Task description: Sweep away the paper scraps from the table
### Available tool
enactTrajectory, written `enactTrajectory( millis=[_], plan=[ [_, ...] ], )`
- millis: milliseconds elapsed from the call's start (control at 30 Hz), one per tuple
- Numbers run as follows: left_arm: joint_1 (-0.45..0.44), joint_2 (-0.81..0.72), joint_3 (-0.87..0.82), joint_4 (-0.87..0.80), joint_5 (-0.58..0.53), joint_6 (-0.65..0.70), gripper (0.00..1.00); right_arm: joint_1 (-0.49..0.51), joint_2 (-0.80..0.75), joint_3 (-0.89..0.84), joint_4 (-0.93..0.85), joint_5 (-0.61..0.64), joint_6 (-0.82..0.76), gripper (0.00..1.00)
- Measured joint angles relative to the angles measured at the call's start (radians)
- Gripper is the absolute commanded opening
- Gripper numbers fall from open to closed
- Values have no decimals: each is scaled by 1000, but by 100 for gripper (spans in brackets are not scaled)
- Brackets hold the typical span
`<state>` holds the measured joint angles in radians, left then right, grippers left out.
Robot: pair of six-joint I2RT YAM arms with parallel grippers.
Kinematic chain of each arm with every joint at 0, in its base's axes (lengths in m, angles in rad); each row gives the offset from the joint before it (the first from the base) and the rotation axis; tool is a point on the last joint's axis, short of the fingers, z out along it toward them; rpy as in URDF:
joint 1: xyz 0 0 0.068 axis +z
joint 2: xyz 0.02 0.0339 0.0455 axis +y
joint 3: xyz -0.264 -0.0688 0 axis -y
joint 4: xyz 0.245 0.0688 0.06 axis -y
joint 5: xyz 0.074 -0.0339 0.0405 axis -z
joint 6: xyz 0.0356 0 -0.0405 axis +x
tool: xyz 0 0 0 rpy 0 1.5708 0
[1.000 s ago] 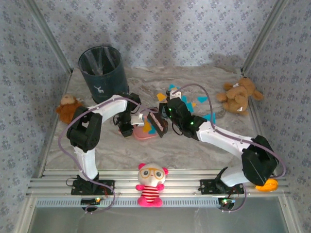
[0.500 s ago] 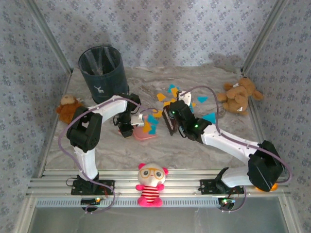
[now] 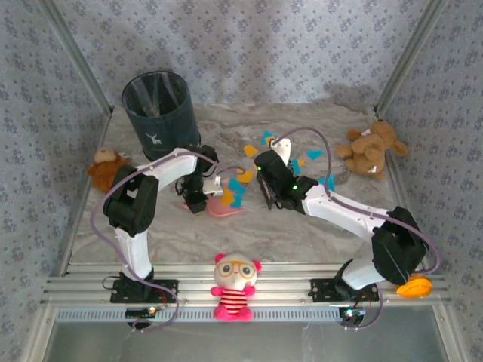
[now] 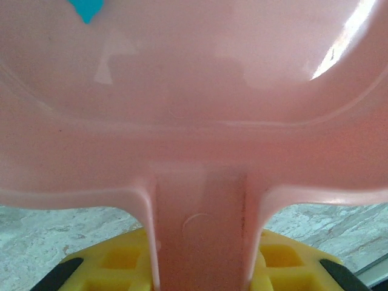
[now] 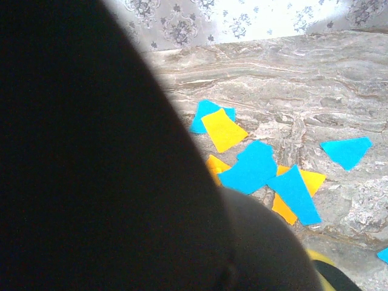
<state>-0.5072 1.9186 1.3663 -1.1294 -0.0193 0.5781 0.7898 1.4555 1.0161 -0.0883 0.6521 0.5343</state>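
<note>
A dark, blurred brush (image 5: 91, 151) hides some paper scraps (image 5: 260, 167).

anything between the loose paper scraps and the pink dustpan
Only the dark brush in the right claw sits between the orange and teal paper scraps and the pink plastic dustpan. Nothing else does.

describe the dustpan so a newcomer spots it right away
Find the dark bin at the table's far left. Toward the middle from it, the left gripper holds a pink dustpan. Unlike the pink doll on the near rail, it carries paper scraps.
</note>
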Motion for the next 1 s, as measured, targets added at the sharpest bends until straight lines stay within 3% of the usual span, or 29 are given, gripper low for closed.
enactTrajectory(
  millis=[500, 1000],
  plan=[
    [3, 13, 43, -3, 0, -23, 0, -18, 129, 138, -43, 1, -7, 0],
    [6, 35, 61, 0, 2, -23, 0, -17, 129, 141, 0, -183, -108, 0]
  ],
)
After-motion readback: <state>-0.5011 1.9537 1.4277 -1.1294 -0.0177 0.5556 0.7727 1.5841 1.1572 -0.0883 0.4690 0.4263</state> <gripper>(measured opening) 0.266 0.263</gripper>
